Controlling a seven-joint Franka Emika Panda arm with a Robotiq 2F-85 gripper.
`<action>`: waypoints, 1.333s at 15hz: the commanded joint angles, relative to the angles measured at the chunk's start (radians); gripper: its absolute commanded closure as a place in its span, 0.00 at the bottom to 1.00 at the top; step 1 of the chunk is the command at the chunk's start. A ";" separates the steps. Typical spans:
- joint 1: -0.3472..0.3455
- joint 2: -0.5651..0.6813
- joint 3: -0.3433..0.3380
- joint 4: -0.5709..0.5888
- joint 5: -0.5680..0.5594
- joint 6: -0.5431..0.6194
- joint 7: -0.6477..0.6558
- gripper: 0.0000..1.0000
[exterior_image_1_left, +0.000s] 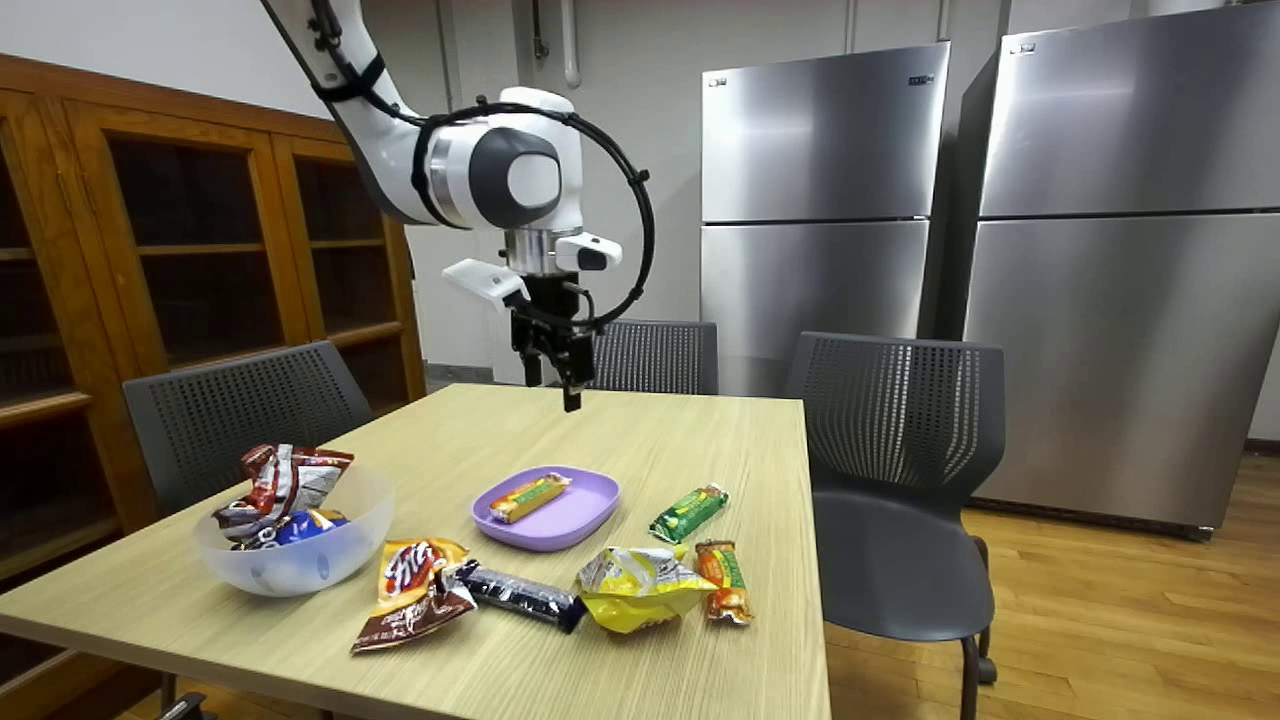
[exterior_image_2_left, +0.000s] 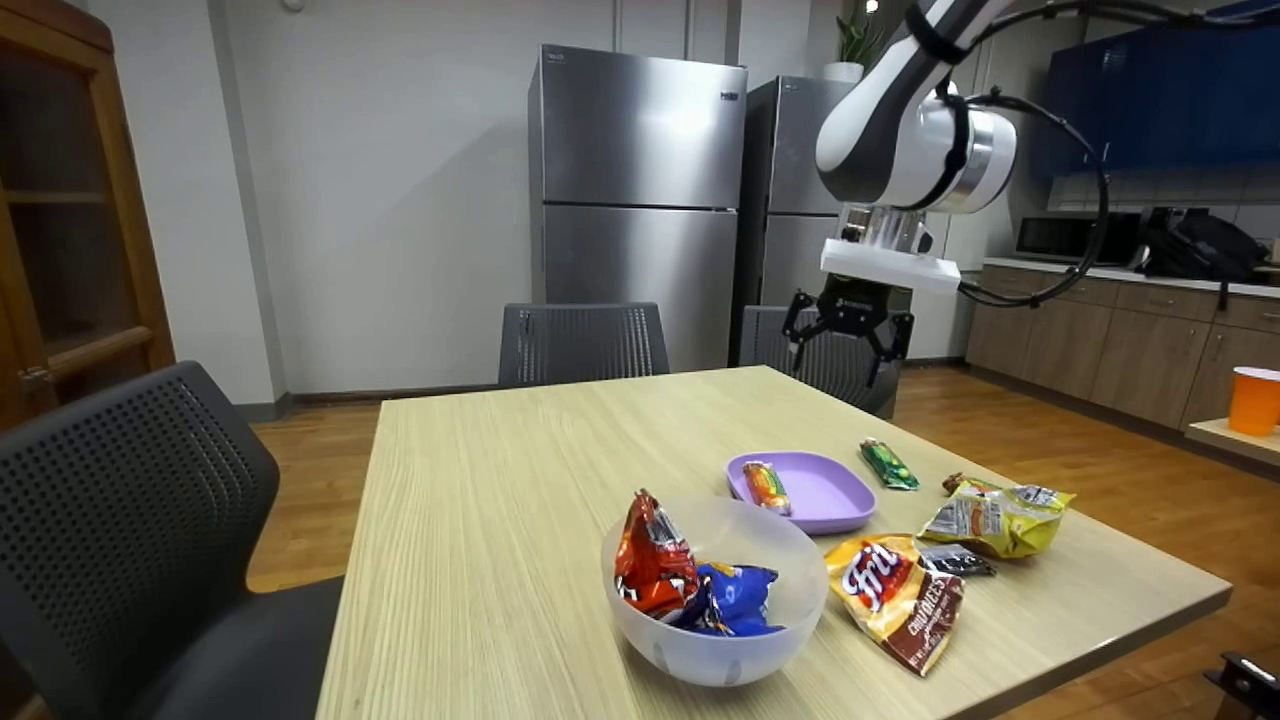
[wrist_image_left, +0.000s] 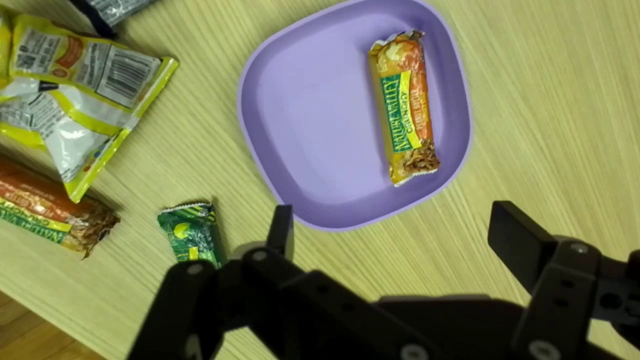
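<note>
Pale table below; claw points down, spread wide.

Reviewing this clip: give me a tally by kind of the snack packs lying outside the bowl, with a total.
Orange-wrapped bars: 2 (one on the purple plate, one on the table)
Green packet: 1
Dark slim packet: 1
Snack bags: 2
Total: 6
</note>
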 joint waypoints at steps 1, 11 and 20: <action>-0.022 0.065 -0.017 0.056 -0.039 0.043 -0.017 0.00; -0.054 0.191 -0.045 0.167 -0.072 0.073 -0.057 0.00; -0.050 0.186 -0.045 0.147 -0.062 0.090 -0.039 0.00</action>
